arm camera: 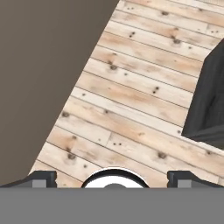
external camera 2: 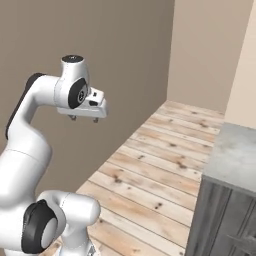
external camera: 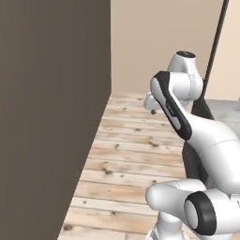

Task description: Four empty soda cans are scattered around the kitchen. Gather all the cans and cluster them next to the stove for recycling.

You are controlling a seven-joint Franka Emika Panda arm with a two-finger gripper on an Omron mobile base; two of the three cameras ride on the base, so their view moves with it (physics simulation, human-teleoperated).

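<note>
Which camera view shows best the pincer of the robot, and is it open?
The right base view: the pincer hangs in profile under the white hand, both short tips apart, nothing between them. The hand view gives the two dark fingertips at the bottom edge, wide apart over the plank floor. In the left base view the arm mostly hides it.

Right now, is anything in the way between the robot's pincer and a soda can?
I can't tell, because these pictures show neither a can nor the stove. The pincer hangs open and empty over bare plank floor, with a brown wall on one side and a grey cabinet on the other.
</note>
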